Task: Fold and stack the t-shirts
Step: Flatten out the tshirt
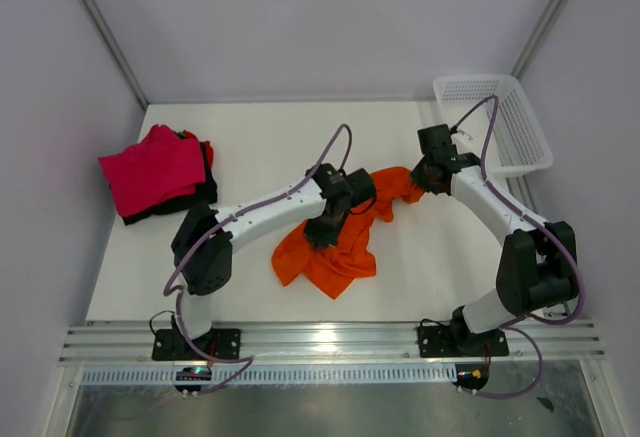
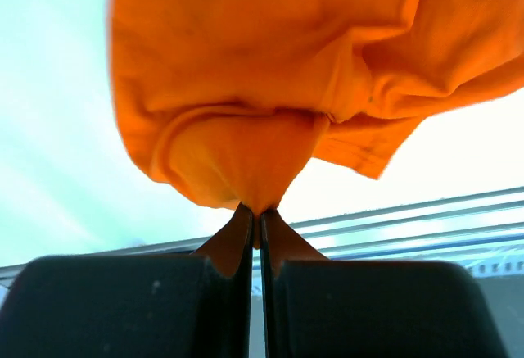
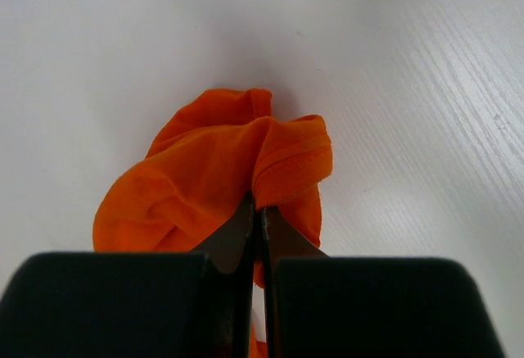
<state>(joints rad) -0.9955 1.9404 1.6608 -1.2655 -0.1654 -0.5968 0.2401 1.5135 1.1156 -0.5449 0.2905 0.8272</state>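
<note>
Count: three t-shirts, two grippers, one basket.

Bright orange soft cloth t-shirt (image 1: 335,252): unfolded and crumpled, near the middle of the white table (image 1: 270,137). It runs as a diagonal band from a narrow bunched end at the upper right to a wider rumpled lobe toward the near edge. The surface is heavily creased, with no flat panel visible. In the left wrist view the cloth (image 2: 270,63) gathers into a puckered point at the fingertips. In the right wrist view a hemmed, ribbed edge (image 3: 196,169) is bunched at the tips, with the rest heaped on the table behind.

Magenta-pink cloth t-shirt (image 1: 152,169): roughly folded, at the far left of the table, lying on top of the black cloth t-shirt (image 1: 205,192). The black one shows only along the near and right edges of the pile. Both are well apart from the orange one.

Left gripper (image 2: 255,215): jaws pressed together, pinching the orange shirt's edge at the end away from the right gripper.

Right gripper (image 3: 255,206): jaws pressed together, pinching the hemmed edge at the shirt's upper-right end.

White plastic mesh basket (image 1: 520,132): at the far right corner, just beyond the right arm.
</note>
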